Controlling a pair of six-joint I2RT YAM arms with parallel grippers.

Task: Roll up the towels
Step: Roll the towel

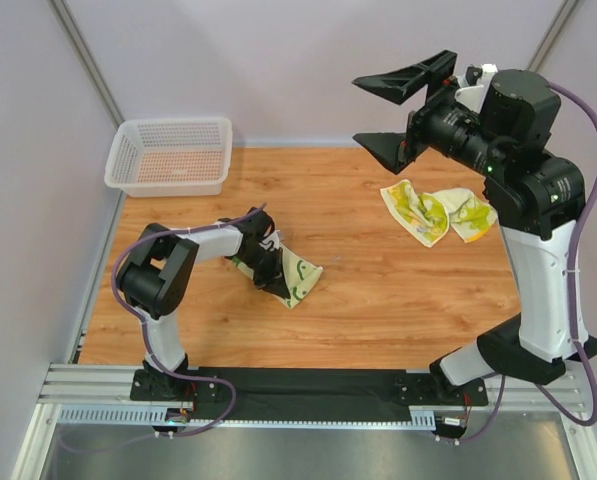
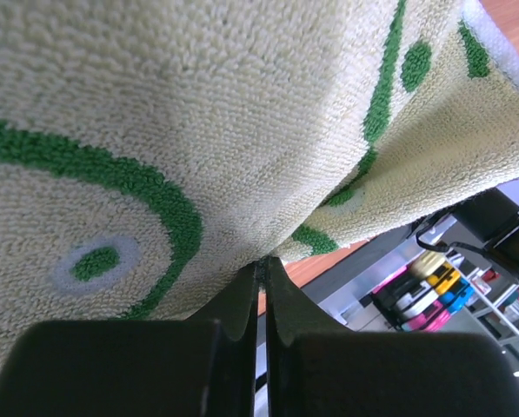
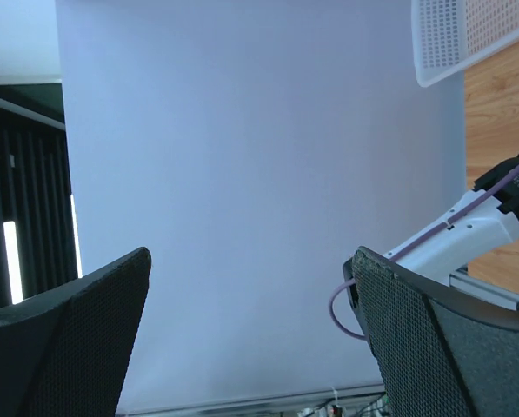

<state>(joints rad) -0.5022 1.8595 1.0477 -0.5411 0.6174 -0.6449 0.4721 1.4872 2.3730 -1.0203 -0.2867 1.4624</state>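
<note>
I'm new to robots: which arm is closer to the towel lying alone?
Left. The left gripper pinches the towel; the right gripper hangs open, raised far across the table.

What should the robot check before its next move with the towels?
1. Left gripper closed on the cream terry towel with green squiggles: ok.
2. That towel rolled up: not ok, one loose corner lies flat on the wooden table.
3. Right gripper open and empty: ok, it is raised high above the table.
4. Crumpled cream-and-green towels on the right spread flat for rolling: not ok, they are bunched up.
5. How many cloths are in that bunch: cannot tell.
6. White mesh plastic basket out of both arms' way: ok, it sits in the far left corner.
</note>
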